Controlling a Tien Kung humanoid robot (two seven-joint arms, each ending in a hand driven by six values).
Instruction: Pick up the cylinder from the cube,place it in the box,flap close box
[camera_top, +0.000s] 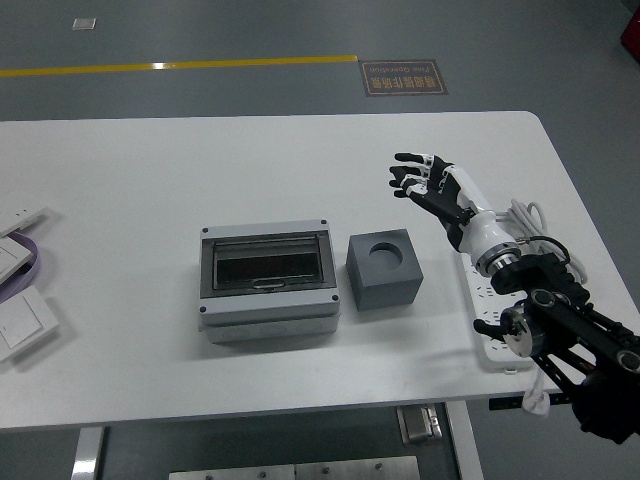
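A dark grey cube (385, 268) with a round hole in its top stands at the table's middle. No cylinder shows in the hole or elsewhere. To its left is a grey box (268, 279) with its dark see-through flap shut. My right hand (418, 179) is open with fingers spread, empty, above the table to the right of and beyond the cube, apart from it. The left arm is out of view.
A white power strip (493, 300) with a coiled cable lies under my right forearm near the table's right edge. White switch plates (22, 318) and a purple-edged item lie at the left edge. A yellow line runs along the floor behind.
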